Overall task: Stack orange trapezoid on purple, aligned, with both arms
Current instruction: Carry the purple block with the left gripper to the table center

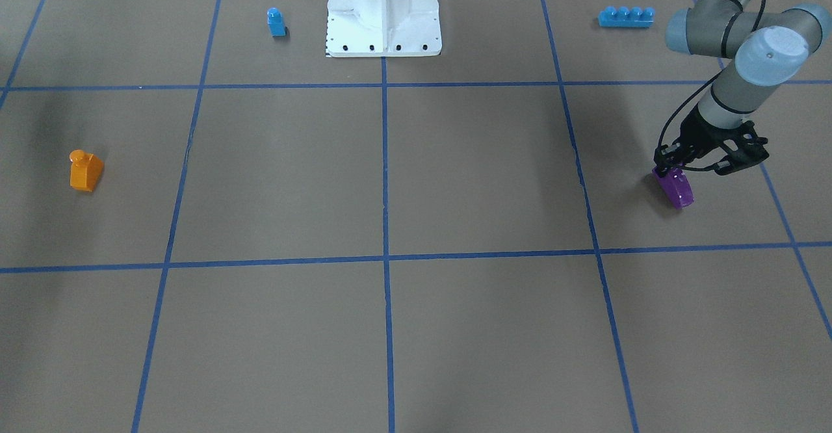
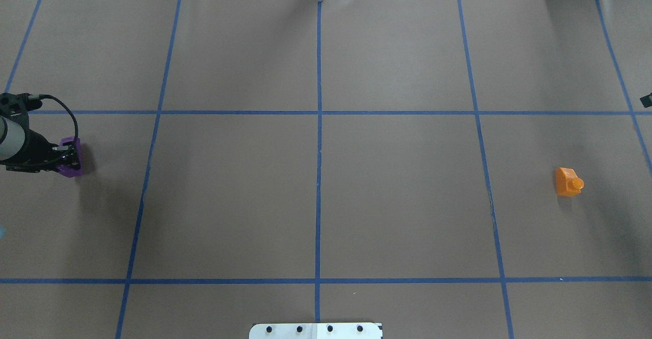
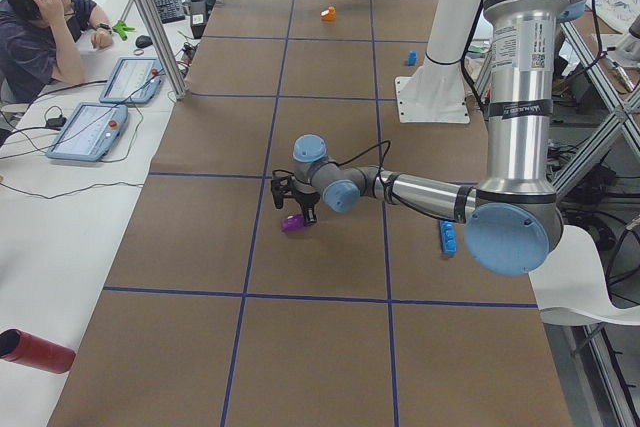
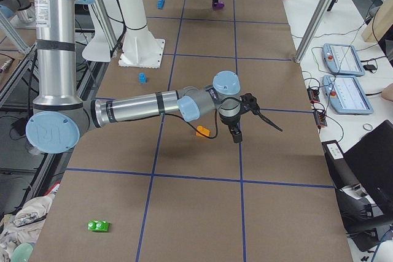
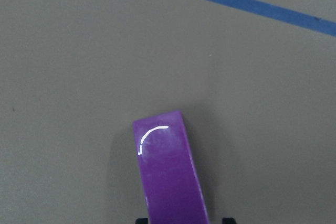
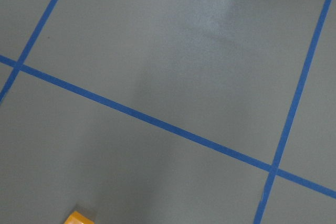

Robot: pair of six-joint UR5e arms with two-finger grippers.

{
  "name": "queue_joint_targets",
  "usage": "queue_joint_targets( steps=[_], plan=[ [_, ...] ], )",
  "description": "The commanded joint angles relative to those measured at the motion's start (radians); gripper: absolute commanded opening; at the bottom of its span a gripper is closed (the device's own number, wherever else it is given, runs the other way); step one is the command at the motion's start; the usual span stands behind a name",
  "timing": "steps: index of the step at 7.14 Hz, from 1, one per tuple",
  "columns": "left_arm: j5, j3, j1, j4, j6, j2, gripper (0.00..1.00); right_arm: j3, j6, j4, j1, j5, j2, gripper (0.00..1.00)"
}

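Orange trapezoid (image 1: 85, 171) and purple (image 1: 676, 189) are lying well apart, toward opposite ends of the table (image 1: 481, 173), which I am viewing as a brown surface divided by blue tape lines (image 1: 385, 160). The left arm (image 3: 520, 97) is reaching low over the table's left end. The right arm (image 4: 135, 107) is stretching over the right end. The white robot base (image 1: 383, 10) is standing at the middle of the robot's side.

The left gripper (image 1: 671, 168) is pointing down with its fingers closed on the upper end of the purple, one on each side. The brick is sitting tilted beneath them, and I am not able to tell whether its lower end is touching the table.

The right gripper (image 4: 236, 134) is pointing down near the orange trapezoid, apart from it. Its fingers are wide apart.

The orange trapezoid is resting on the table with its stud visible, and only one corner is entering the right wrist view.

A blue four-stud brick (image 1: 625, 17) is lying near the left arm, toward the robot. A small blue one-stud brick (image 1: 276, 22) is standing beside the base. A green brick (image 4: 98, 226) is lying at the far right end.
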Motion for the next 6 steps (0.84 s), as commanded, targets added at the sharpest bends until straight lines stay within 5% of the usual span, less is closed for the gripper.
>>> queue_joint_targets(
  steps=[1,3,6],
  plan=[
    [0.004,-0.108,0.003,0.007,0.03,-0.042,0.0,0.002,0.001,0.0,0.001,0.002,-0.002,1.0],
    [0.013,-0.124,0.038,0.033,0.088,-0.152,0.0,0.002,0.001,0.0,0.001,0.002,-0.002,1.0],
    [0.118,-0.097,0.217,0.435,0.089,-0.567,0.0,0.003,0.004,0.0,0.001,0.003,-0.008,1.0]
  ],
)
